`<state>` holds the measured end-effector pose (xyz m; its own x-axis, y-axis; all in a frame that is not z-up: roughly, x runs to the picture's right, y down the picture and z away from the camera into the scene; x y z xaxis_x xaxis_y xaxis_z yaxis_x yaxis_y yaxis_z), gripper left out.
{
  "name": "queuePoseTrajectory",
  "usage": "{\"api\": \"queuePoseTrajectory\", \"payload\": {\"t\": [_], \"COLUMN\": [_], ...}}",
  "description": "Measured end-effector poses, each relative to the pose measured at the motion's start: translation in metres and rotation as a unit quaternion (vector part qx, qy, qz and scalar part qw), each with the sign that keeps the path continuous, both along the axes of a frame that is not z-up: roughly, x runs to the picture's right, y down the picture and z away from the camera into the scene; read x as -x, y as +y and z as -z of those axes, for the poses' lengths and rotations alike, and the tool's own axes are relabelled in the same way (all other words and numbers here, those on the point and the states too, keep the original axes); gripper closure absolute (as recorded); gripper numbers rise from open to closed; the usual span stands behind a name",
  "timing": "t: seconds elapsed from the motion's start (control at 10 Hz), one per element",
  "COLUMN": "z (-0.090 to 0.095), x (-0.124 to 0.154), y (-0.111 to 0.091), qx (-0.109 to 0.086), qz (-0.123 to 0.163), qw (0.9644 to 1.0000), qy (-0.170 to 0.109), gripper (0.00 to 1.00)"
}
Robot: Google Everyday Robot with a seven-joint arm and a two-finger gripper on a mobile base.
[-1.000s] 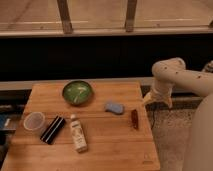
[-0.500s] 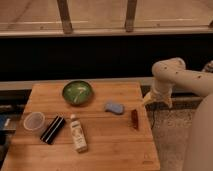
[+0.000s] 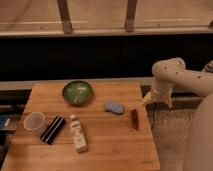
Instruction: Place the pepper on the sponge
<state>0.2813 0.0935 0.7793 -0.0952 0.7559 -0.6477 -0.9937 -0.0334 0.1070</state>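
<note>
Obs., camera view. Landmark: the sponge, lying flat on the tabletop, its upper face bare.

- The pepper: just to the picture's right of the sponge and a little nearer the camera. It lies flat on the wood, long axis pointing roughly away from the camera, with a narrow strip of tabletop between it and the sponge. It is not on the sponge, so the task's end state is not shown.
- Gripper: further right of the sponge, past the pepper, off the tabletop's right edge and hanging from the bent white arm. It holds none of the task's things. The jaws are wide open.
- Left of the sponge: green bowl. Well left and nearer the camera: white bottle, black bar, clear cup.

Judgement: the gripper parked off to the side leaves both pepper and sponge unobstructed. The pepper is the nearest thing to the arm, so the reach looks short. A slim piece lying flat probably wants the jaws closing across its narrow width. The soft pad may let it roll on release.
</note>
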Motion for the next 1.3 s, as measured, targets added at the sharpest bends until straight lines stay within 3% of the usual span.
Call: {"api": "queuePoseTrajectory", "payload": {"t": [0.3,0.6,0.9,1.3], "z": [0.017,0.023,0.005,-0.035], "x": [0.019,0.035,0.052,0.079], "y": [-0.015,-0.011,-0.002,0.01], "qx": [-0.013,-0.009,0.002,0.021], "qz": [0.018,0.034,0.049,0.072], "qw": [0.9995,0.9989,0.9981,0.9966], "qy": [-0.02,-0.032,-0.037,-0.032], "gripper": [0.2,0.2,0.2,0.2]}}
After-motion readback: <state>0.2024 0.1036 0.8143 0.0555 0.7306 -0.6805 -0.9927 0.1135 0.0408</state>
